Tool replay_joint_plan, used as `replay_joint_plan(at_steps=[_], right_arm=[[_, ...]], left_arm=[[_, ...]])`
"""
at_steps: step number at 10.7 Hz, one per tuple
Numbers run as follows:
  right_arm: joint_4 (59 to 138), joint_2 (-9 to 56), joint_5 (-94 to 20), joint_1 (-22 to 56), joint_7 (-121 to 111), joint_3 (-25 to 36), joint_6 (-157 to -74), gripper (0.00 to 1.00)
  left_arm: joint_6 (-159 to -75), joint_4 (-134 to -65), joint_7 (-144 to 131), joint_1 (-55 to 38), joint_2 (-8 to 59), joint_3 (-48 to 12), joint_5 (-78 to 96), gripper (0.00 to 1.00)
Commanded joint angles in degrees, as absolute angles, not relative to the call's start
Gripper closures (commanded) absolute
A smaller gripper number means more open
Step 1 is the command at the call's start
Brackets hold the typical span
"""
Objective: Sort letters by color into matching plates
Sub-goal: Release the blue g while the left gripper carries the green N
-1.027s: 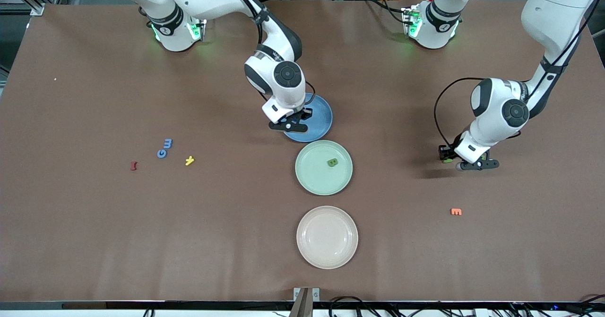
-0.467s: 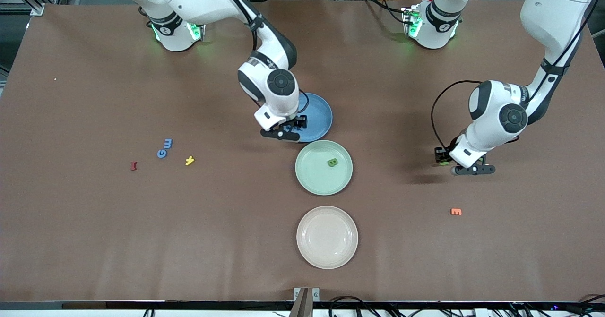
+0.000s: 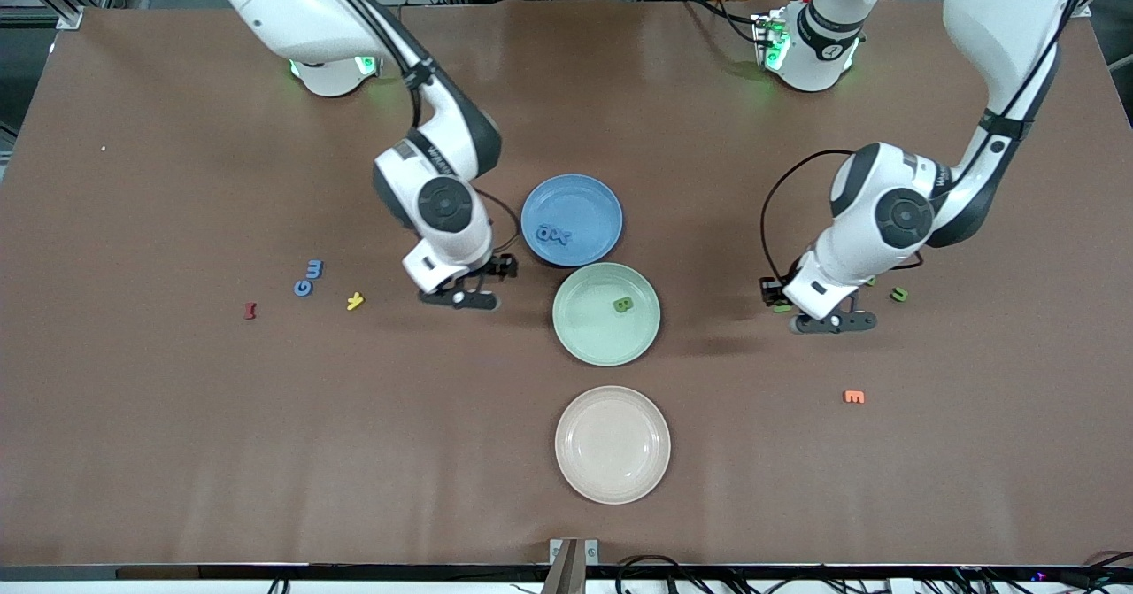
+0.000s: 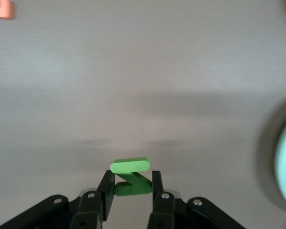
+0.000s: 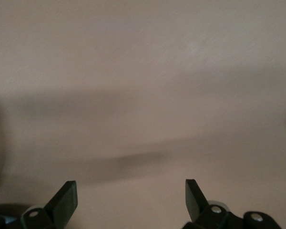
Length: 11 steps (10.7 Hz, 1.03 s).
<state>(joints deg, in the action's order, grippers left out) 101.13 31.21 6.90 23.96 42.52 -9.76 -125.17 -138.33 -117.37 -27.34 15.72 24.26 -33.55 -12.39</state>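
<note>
Hanging over bare brown table (image 3: 177,452) between the yellow letter (image 3: 355,301) and the round pale-green plate (image 3: 605,313), the right gripper (image 3: 467,297) gapes wide, empty. Toward the other end, the left gripper (image 4: 129,187) pinches a bright-green Z-shaped letter (image 4: 130,176) above open tabletop.

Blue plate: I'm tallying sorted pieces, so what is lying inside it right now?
The blue plate holds a cluster of blue letters toward its lower-left edge. Their exact count and shapes are unclear. Nothing covers the plate.
</note>
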Motion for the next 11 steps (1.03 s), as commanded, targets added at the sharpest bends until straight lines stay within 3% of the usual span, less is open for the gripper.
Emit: replay_joint_plan(at_steps=[1,5,9,10,11], right_arm=[[102.04,28.57,9.05,15.59,35.54,-10.63,-123.13,0.0],[103.53,24.53,8.96,2.93,18.67,-10.72,-122.44,0.0],[106.07,21.54,8.62,-5.87,6.87,-10.81,-122.86,0.0],[107.74,20.05,8.35,-7.11,5.99,-10.81,-123.83,0.0],[112.1,17.6,7.83,-7.9,5.98,-10.81,-127.75,0.0]], left_arm=[[-137.2,-113.22,-37.23,7.85,27.23,-33.31,-13.01,1.0],[-137.2,-103.73,-50.34,-2.18,35.31,-32.35,-14.06,1.0],[-137.2,-96.08,-52.91,-10.71,39.45,-26.38,-13.8,0.99],[-137.2,-95.63,-52.91,-11.16,40.16,-26.19,-13.62,0.92],[-137.2,-94.58,-52.82,-11.16,40.78,-26.1,-13.62,0.78]])
